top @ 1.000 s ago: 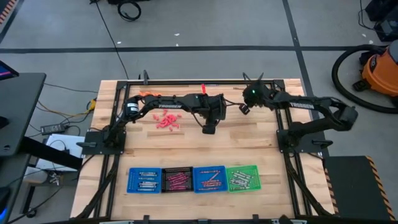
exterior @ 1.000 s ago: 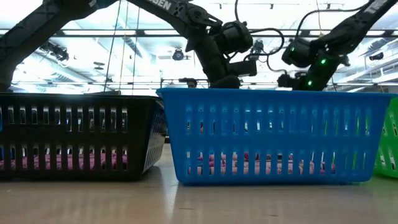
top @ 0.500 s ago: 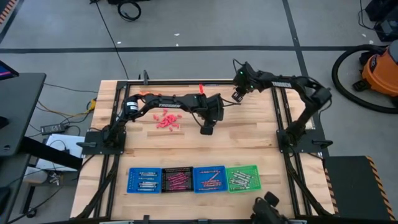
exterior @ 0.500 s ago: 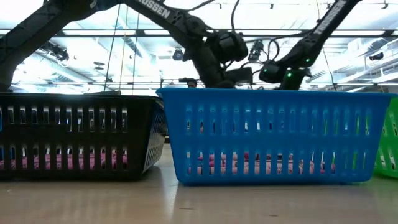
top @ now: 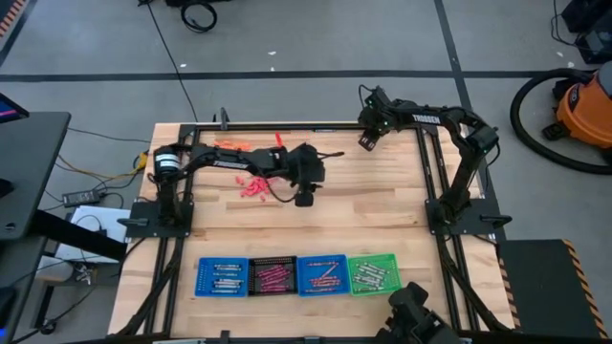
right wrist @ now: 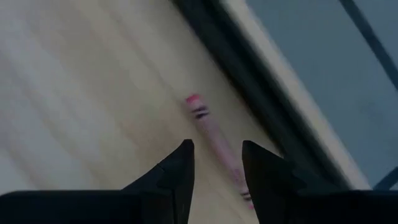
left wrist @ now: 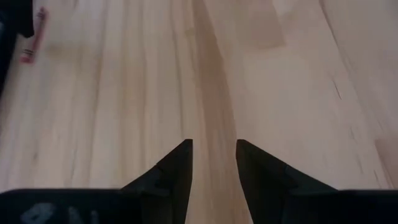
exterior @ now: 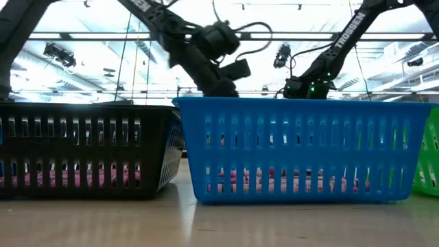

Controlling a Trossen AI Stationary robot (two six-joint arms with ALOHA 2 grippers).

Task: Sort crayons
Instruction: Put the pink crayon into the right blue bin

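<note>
A: Where are the crayons, and how do they lie?

B: A loose heap of red and pink crayons [top: 255, 186] lies on the worktop [top: 382, 220] toward its far left part, pointing every which way. Several more lie near the far edge: orange ones, close together. In the right wrist view a single pink crayon [right wrist: 212, 137] lies close to the dark frame at the worktop's edge, roughly parallel to it, passing between the fingers.

A: And the containers?

B: Four stand in a row along the near edge. From the left corner: a blue tray [top: 222, 277] with grey sticks, a black tray [top: 273, 277] with magenta ones, a second blue tray [top: 322, 274] with grey and red mixed, and a green tray [top: 373, 273] with grey ones. Inside each tray the sticks mostly lie parallel to the near edge.

A: The end effectors?

B: The left end effector [top: 303, 199] hangs over bare wood just right of the heap; its fingers stand apart with nothing between them. The right end effector [top: 364, 141] is at the far edge, right of centre, fingers apart over the pink crayon, whether they touch it I cannot tell
</note>
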